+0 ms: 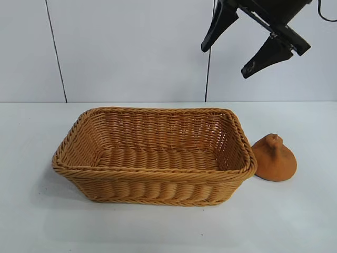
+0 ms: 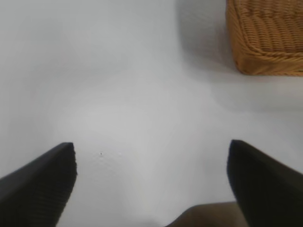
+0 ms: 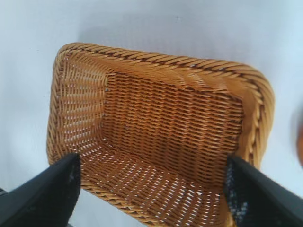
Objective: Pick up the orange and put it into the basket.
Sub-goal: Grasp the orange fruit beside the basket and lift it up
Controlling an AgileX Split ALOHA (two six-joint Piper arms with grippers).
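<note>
Beside the basket (image 1: pixel 152 155) lies the orange (image 1: pixel 275 158); right hand (image 1: pixel 237 39) above, fingers apart, empty; no writing.

One basket, one orange, two grippers, one counter.

There is one basket (image 1: pixel 152 182), woven, and nothing lies inside it, so the count of things in it is zero. There is one orange (image 1: pixel 274 158), and it sits on the one white counter (image 1: pixel 168 226) just beside the basket. Two grippers can be counted: the right gripper (image 1: pixel 234 46) shows in the exterior view, with two black fingers set apart, and the left gripper (image 2: pixel 151 172) shows only in its own wrist view, also with two fingers set apart.
</note>
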